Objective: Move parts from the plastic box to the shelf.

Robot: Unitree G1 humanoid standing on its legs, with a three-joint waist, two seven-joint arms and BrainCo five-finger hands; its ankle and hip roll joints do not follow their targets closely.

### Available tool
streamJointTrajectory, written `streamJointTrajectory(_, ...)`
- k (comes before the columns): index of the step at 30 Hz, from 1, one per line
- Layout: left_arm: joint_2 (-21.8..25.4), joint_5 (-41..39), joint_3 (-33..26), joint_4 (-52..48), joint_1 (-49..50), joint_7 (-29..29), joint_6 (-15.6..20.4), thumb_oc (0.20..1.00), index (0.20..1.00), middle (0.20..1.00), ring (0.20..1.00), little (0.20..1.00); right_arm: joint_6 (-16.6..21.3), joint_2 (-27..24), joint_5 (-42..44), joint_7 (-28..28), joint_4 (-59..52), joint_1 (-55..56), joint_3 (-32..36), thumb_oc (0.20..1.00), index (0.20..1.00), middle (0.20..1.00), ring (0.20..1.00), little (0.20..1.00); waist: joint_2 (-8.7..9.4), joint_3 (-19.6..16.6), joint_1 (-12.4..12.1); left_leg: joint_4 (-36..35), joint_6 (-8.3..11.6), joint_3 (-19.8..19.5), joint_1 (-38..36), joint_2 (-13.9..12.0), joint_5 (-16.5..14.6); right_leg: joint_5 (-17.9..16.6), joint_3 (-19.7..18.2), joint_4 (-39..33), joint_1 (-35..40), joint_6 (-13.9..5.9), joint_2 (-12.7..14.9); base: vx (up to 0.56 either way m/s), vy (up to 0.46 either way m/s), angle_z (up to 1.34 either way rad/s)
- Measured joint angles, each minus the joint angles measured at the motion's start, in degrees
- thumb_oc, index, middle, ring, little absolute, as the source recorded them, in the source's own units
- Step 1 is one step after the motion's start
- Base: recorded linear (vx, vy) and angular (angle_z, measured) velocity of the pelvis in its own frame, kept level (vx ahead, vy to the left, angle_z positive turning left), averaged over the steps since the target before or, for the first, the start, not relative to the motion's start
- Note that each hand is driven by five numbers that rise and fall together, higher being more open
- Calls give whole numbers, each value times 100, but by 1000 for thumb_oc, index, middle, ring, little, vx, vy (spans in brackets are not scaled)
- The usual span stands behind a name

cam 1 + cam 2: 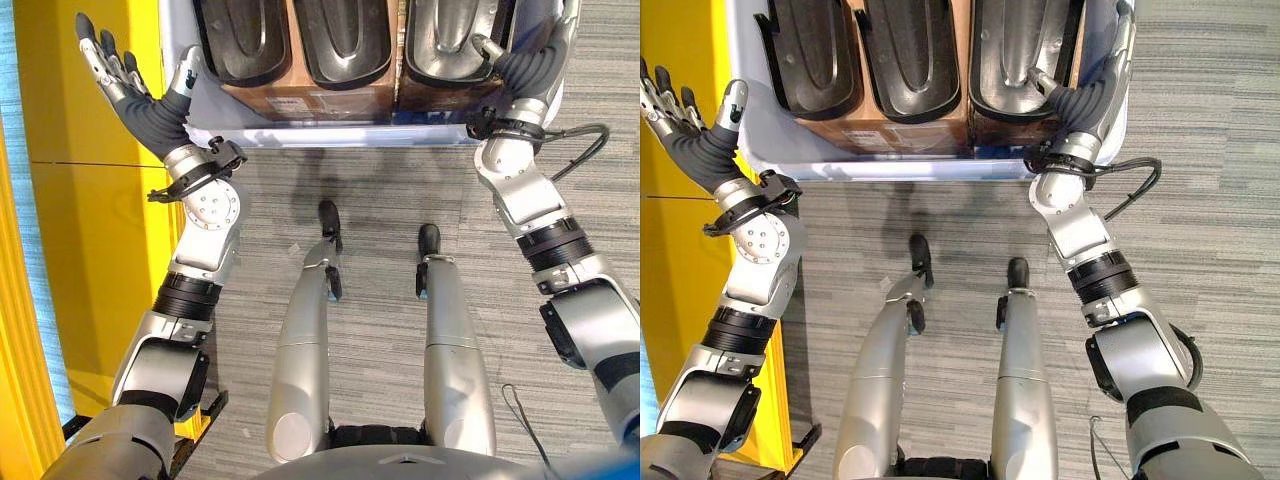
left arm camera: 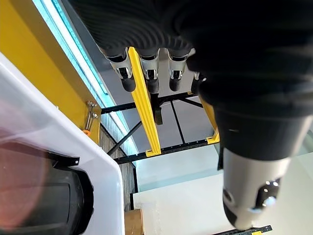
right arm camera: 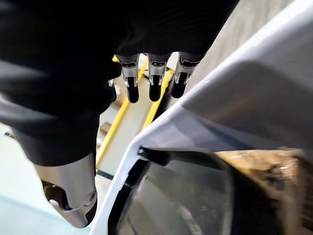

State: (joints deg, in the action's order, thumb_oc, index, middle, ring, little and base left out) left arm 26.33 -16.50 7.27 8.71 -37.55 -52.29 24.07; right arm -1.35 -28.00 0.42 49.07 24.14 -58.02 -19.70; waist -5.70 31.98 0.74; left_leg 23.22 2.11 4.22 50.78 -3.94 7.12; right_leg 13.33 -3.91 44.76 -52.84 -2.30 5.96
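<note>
Both hands were spread open: the left hand (image 1: 125, 85) beside the plastic box (image 1: 330, 135) at upper left, the right hand (image 1: 1090, 95) seemingly on its rim. An uneven grip could tip the black parts (image 1: 345, 40).

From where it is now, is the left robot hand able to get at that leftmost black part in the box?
Probably yes: the left robot hand is open just outside the plastic box, and the part lies uncovered.
</note>
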Motion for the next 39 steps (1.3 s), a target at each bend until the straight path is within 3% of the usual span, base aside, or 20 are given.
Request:
streamJointTrajectory(4,0,0,8,1,4,-5,0,1000,1000,1000,1000,1000,-254,-27,-309,-133,-3,-238,-370,1000,1000,1000,1000,1000,0,0,-56,1,1,-3,33,4,4,12,1,28,-46,20,4,1,1,1)
streamJointTrajectory(8,0,1,12,1,4,-9,4,1000,1000,1000,1000,1000,-774,-34,-483,-121,50,-297,-425,1000,1000,1000,1000,1000,0,0,-93,16,0,-18,64,6,11,20,17,35,-58,17,4,0,0,0)
streamJointTrajectory(13,2,8,16,2,-27,-13,46,1000,1000,1000,1000,1000,-1119,-79,-383,-108,330,-305,-461,1000,1000,1000,1000,1000,0,0,-101,115,2,-91,181,9,-2,40,82,67,-104,22,4,31,-20,5)
streamJointTrajectory(20,9,11,227,265,-172,-15,44,1000,1000,1000,1000,1000,-467,-7,1164,115,1025,-517,-236,1000,1000,1000,1000,1000,0,-1,-122,270,-6,-146,281,31,-46,93,94,180,-162,-1,19,-4,-9,3)
streamJointTrajectory(24,11,10,270,475,-175,-13,91,1000,1000,1000,1000,1000,20,9,1229,284,1038,-518,37,1000,1000,1000,1000,1000,-10,-3,-85,328,6,-141,436,33,-71,137,62,242,-328,28,11,-9,14,-1)
streamJointTrajectory(28,10,16,288,449,-179,-18,129,1000,1000,1000,1000,1000,161,37,1239,161,1033,-511,37,1000,1000,1000,1000,1000,-11,-3,-45,334,6,-121,451,44,-134,153,17,251,-358,43,12,24,15,0)
streamJointTrajectory(33,55,2,287,447,-250,-13,168,1000,1000,1000,1000,1000,116,46,1627,-328,1066,-527,-33,1000,1000,1000,1000,1000,-14,-5,-42,392,-13,-91,421,59,-91,138,-7,360,-356,10,34,2,2,-1)
streamJointTrajectory(37,155,-41,288,447,-256,-1,166,1000,1000,1000,1000,1000,-194,41,1892,-579,1223,-672,-125,1000,1000,1000,1000,1000,-14,-5,-42,423,-2,-123,422,57,-84,150,9,405,-355,32,27,0,0,0)
streamJointTrajectory(39,168,-97,294,479,-281,64,163,1000,1000,1000,1000,1000,-540,38,2119,-804,1611,-948,-151,1000,1000,1000,1000,1000,-14,-6,-67,474,20,-140,423,53,-112,171,21,428,-342,63,25,0,0,0)
